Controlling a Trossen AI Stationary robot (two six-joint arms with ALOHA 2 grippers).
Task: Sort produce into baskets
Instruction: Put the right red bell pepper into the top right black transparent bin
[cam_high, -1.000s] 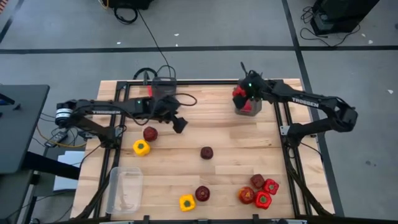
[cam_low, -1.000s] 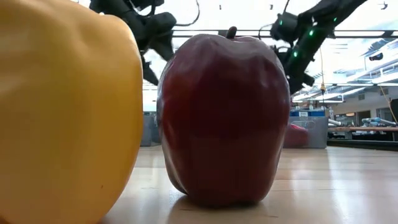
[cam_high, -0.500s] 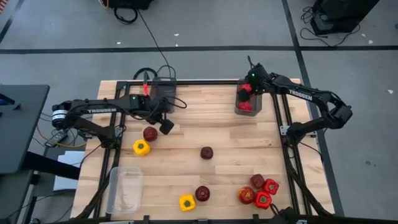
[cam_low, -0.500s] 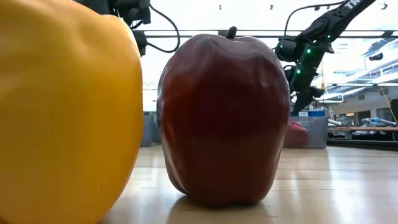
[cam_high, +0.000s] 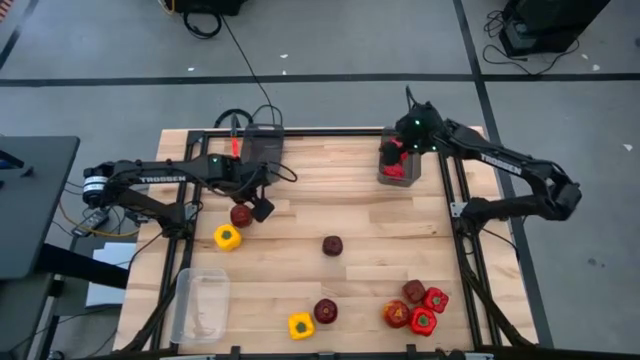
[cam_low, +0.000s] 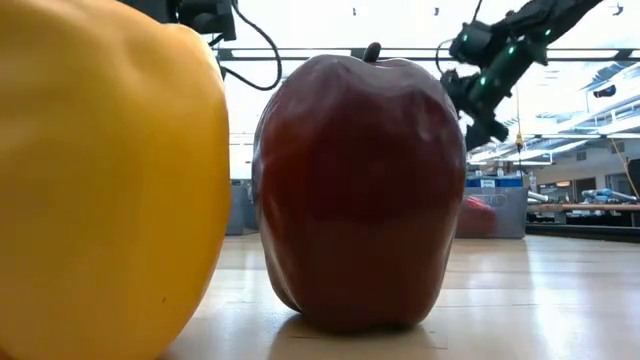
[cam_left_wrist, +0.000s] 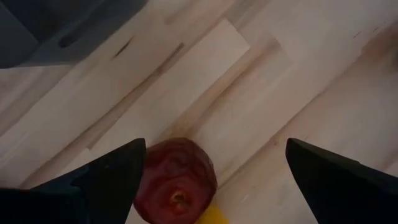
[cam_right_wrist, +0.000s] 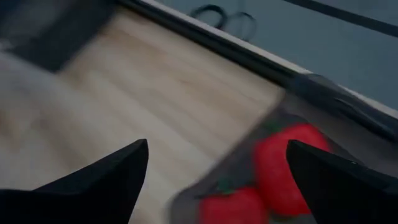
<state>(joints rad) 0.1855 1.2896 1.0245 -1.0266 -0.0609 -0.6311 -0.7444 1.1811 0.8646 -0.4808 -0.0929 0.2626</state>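
The sorting is only partly done. One small grey bin (cam_high: 399, 168) at the far right of the counter (cam_high: 360, 215) already holds red peppers (cam_right_wrist: 289, 158); the clear tub (cam_high: 201, 305) at the near left looks empty. A second dark bin (cam_high: 262, 143) sits at the far edge, left of centre; its contents cannot be made out.

Much produce remains loose: a dark red apple (cam_high: 241, 215) and a yellow pepper (cam_high: 227, 237) on the left, a lone apple (cam_high: 332, 245) mid-counter, another yellow pepper (cam_high: 300, 325) touching an apple (cam_high: 325, 311) at the near edge, and a cluster of red peppers and dark fruit (cam_high: 417, 308) at the near right.

The left tool (cam_high: 262, 207) hangs just beside the left-hand apple, fingers spread wide and empty; its wrist view shows that apple (cam_left_wrist: 175, 190) close by one finger, so this looks like the next pick. The right tool (cam_high: 398, 150) is above the filled grey bin, fingers apart and holding nothing, seemingly free to fetch another pepper from the near-right cluster.
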